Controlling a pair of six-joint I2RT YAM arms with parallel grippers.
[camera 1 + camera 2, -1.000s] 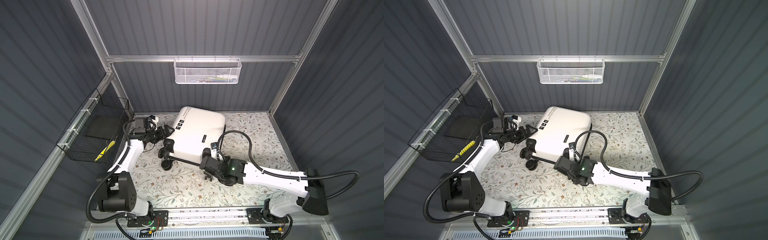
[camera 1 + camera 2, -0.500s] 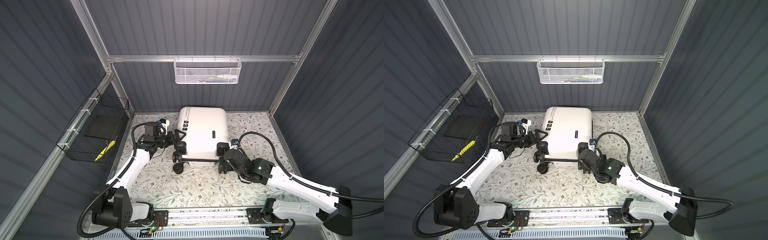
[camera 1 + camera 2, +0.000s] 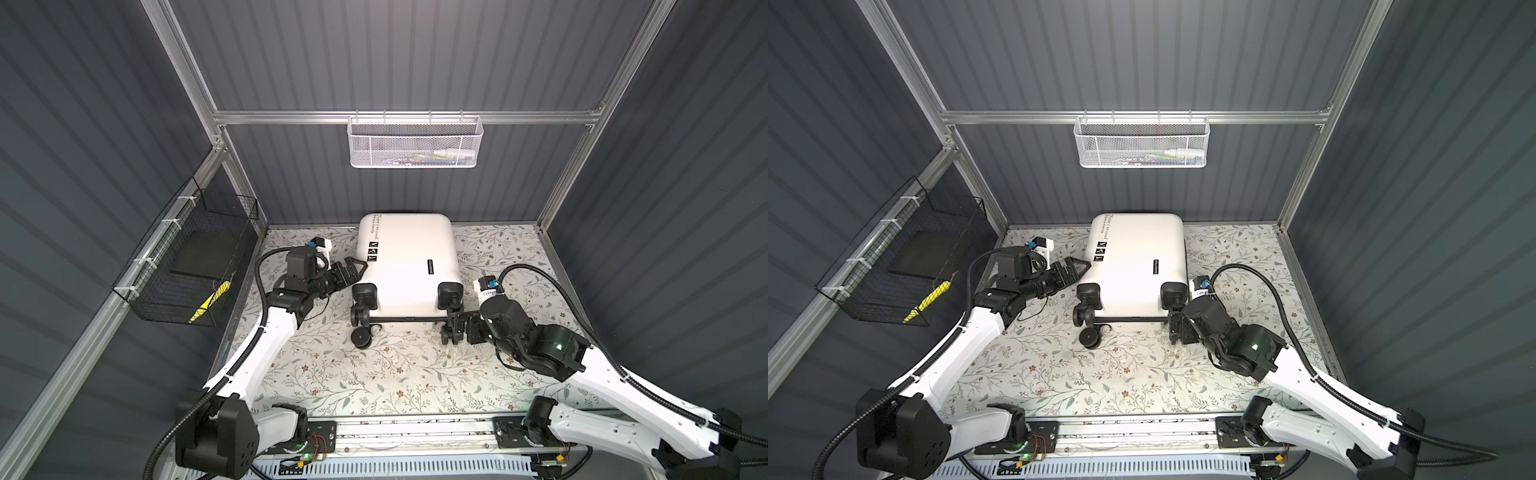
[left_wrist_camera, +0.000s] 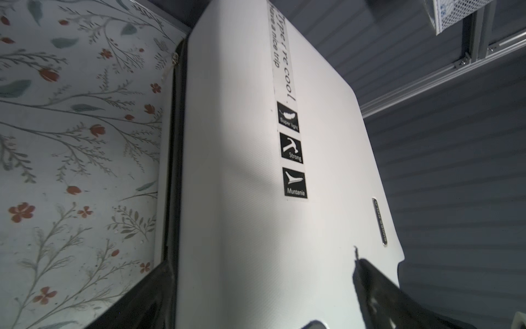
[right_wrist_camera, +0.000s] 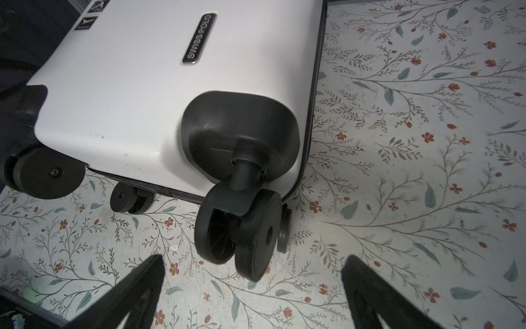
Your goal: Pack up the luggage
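The luggage (image 3: 407, 257) (image 3: 1136, 257) is a closed white hard-shell suitcase lying flat at the back middle of the floral table, its black wheels toward the front. My left gripper (image 3: 353, 268) (image 3: 1077, 266) is open at the case's left side. In the left wrist view the left gripper (image 4: 262, 260) straddles that edge, one finger (image 4: 148, 299) down by the black seam and the other over the white shell. My right gripper (image 3: 455, 328) (image 5: 254, 259) is open just in front of the front right wheel (image 5: 247, 233), with bare table between its fingers.
A white mesh basket (image 3: 415, 141) hangs on the back wall. A black wire basket (image 3: 187, 266) on the left wall holds a dark flat item and a yellow thing (image 3: 208, 303). Metal posts frame the corners; floral table (image 3: 395, 374) lies in front of the case.
The suitcase has turned from a skewed pose to square with the back wall, its wheel end swinging to the right. Both arms followed it; the right gripper swung right to the front right wheel.
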